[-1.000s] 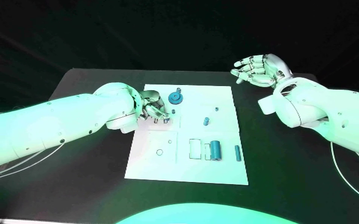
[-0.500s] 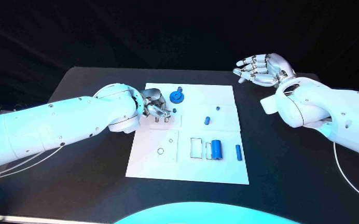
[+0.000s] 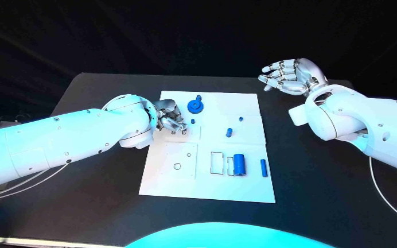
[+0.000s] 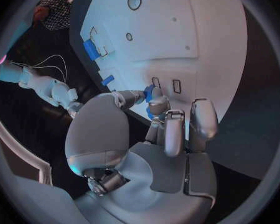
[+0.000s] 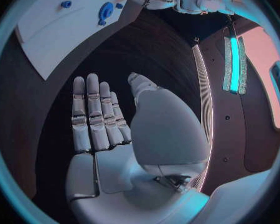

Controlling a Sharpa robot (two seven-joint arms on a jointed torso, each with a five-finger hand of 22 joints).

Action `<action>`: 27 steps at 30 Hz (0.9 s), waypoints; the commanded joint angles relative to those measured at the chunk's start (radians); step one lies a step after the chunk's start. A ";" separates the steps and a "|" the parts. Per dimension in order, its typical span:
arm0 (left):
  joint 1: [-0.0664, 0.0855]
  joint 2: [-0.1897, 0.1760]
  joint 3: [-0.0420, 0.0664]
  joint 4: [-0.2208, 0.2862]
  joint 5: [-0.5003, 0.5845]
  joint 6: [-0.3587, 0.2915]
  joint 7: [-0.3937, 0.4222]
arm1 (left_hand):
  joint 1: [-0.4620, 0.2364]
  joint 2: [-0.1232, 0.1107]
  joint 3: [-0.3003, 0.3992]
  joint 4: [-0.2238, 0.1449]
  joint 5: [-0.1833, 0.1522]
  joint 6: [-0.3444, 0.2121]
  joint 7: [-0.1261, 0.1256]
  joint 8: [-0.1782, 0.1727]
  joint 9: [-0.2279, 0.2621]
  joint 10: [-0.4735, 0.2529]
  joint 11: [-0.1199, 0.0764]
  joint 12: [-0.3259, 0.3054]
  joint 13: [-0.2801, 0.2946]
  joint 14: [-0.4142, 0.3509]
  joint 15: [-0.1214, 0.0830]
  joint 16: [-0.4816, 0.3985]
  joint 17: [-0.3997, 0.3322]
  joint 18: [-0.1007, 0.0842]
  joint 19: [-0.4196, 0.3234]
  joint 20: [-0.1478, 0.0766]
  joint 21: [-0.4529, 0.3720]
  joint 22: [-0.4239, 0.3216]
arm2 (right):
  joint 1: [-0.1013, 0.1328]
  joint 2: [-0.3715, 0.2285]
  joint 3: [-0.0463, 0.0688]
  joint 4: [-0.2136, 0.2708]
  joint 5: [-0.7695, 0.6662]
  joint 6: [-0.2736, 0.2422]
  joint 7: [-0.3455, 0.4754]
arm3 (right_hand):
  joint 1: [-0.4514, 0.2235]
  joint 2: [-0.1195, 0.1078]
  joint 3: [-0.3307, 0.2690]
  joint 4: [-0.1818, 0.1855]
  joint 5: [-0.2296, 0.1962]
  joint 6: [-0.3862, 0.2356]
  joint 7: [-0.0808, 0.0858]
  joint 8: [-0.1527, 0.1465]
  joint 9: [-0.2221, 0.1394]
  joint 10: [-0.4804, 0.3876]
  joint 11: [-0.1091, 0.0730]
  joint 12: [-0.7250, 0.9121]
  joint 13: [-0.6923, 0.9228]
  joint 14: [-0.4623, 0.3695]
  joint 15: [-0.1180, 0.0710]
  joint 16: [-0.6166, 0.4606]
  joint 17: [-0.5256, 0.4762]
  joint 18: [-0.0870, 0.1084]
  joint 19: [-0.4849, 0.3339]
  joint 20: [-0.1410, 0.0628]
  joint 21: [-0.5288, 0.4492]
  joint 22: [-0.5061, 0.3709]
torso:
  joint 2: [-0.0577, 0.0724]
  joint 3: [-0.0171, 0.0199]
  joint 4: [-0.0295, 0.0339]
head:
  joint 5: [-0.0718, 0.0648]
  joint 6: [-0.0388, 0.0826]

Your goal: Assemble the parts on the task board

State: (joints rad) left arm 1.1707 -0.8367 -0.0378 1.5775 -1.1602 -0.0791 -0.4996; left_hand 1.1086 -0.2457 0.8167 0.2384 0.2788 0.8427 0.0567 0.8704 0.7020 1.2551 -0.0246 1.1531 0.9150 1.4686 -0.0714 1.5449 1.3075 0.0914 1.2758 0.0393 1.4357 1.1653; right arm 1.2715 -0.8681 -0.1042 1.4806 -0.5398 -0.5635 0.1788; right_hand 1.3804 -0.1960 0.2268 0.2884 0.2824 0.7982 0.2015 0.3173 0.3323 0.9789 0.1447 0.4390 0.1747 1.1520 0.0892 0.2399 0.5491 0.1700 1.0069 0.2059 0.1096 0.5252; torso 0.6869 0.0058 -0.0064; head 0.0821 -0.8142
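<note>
While the right hand (image 3: pixel 288 77) hangs clear of the black table (image 3: pixel 99 162) off the far right corner of the task board (image 3: pixel 170 179) — fingers loosely apart, holding nothing — the left hand (image 3: pixel 170 119) pinches a small blue part (image 4: pixel 149 93) over the board's left edge.

Left hand (image 3: pixel 170 119) covers the task board (image 3: pixel 248 188) at its left edge. A small blue part (image 4: pixel 149 92) between its fingertips is mostly hidden; shape cannot be determined.
</note>
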 commanded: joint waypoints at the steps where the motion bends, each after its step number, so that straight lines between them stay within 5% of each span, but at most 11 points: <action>1: -0.002 0.004 0.000 -0.004 -0.007 0.004 -0.001 | 0.004 0.011 0.205 -0.212 0.006 0.013 -0.008 0.003 -0.001 0.006 0.000 0.004 0.000 0.086 -0.007 0.004 0.208 -0.005 0.008 -0.001 0.003 0.001 | -0.001 0.000 0.000 0.002 -0.002 0.012 0.007 | 0.001 0.005 0.002 0.000 0.003 0.004 0.017 -0.006 -0.001 0.007 0.003 -0.007 -0.001 -0.002 0.003 -0.002 -0.002 0.012 -0.005 -0.001 -0.004 -0.001 | 0.000 0.0001 -0.0007 | 0.000 -0.002; 27: -0.006 0.008 0.000 -0.011 0.011 0.057 0.004 | 0.002 0.011 0.208 -0.213 0.005 0.014 -0.008 0.003 -0.002 0.003 0.000 0.000 -0.006 0.086 -0.007 0.004 0.208 -0.006 0.010 -0.002 0.005 0.004 | -0.002 -0.001 0.000 0.001 -0.002 0.012 0.006 | -0.001 0.005 0.002 0.000 0.003 0.004 0.017 -0.006 -0.002 0.007 0.003 -0.007 -0.002 -0.001 0.003 -0.003 -0.002 0.012 -0.005 -0.001 -0.005 -0.002 | 0.000 0.0002 0.0000 | -0.007 -0.011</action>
State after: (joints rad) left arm 1.1654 -0.8301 -0.0381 1.5650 -1.1565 -0.0513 -0.4994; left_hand 1.1116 -0.2427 0.8167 0.2385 0.2770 0.8428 0.0567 0.8684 0.6986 1.2550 -0.0244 1.1531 0.9094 1.4686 -0.0713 1.5448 1.3075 0.0914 1.2795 0.0357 1.4357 1.1678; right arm 1.2702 -0.8688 -0.1042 1.4803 -0.5398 -0.5635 0.1782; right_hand 1.3805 -0.1959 0.2268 0.2884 0.2824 0.7983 0.2013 0.3173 0.3316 0.9816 0.1474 0.4350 0.1731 1.1520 0.0892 0.2387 0.5479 0.1699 1.0069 0.2059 0.1096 0.5237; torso 0.6866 0.0059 -0.0063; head 0.0757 -0.8240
